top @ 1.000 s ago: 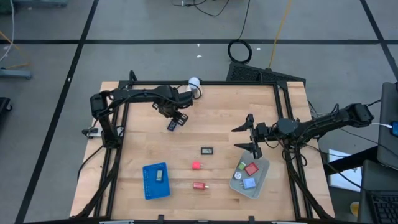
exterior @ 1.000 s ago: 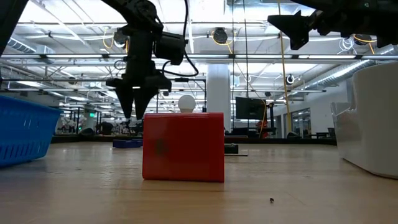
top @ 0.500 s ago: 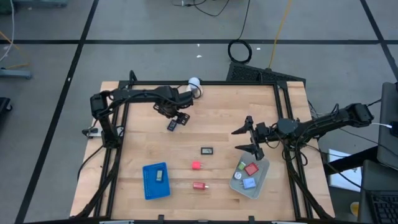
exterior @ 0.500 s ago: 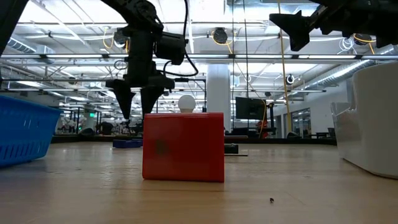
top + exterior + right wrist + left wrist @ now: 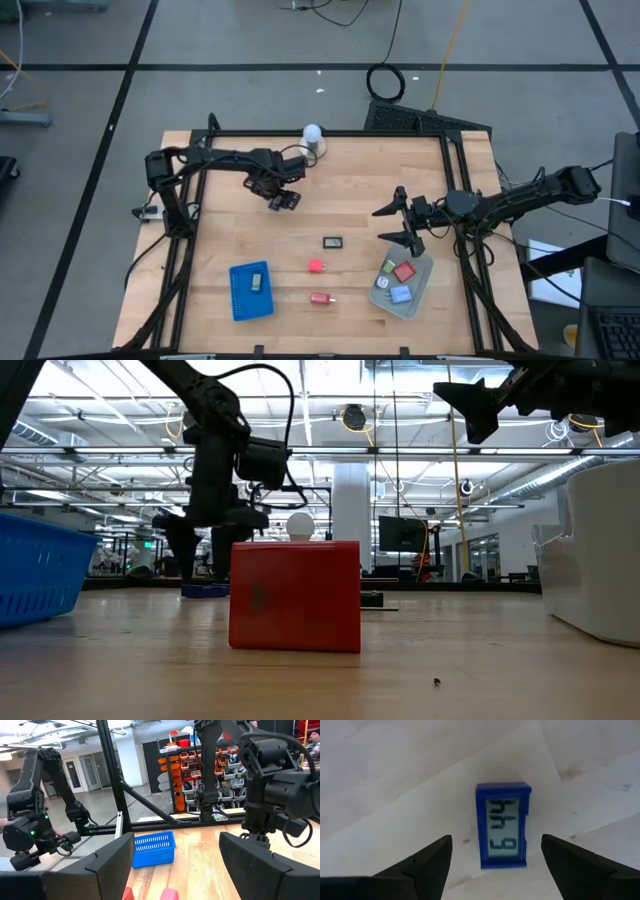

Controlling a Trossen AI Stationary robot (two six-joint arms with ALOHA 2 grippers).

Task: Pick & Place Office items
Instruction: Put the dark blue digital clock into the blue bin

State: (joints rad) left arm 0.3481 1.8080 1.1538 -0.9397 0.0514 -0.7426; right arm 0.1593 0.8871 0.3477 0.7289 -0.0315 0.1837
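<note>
Wood tabletop, pale planks. L gripper low at far-left, fingers spread wide, holding nothing, straddling blue clock, a flat plastic rectangle w/ LCD face, lying on the wood. Best bet: descend square, center it, close on the long edges; the smooth sides may slip. R gripper waits part open, empty, above grey bin. Red block at mid-table.

A red block stands upright on the wooden table, with the left gripper spread-fingered low behind its left side, a white ball peeking above it, a blue tray far left and a pale bin far right.
</note>
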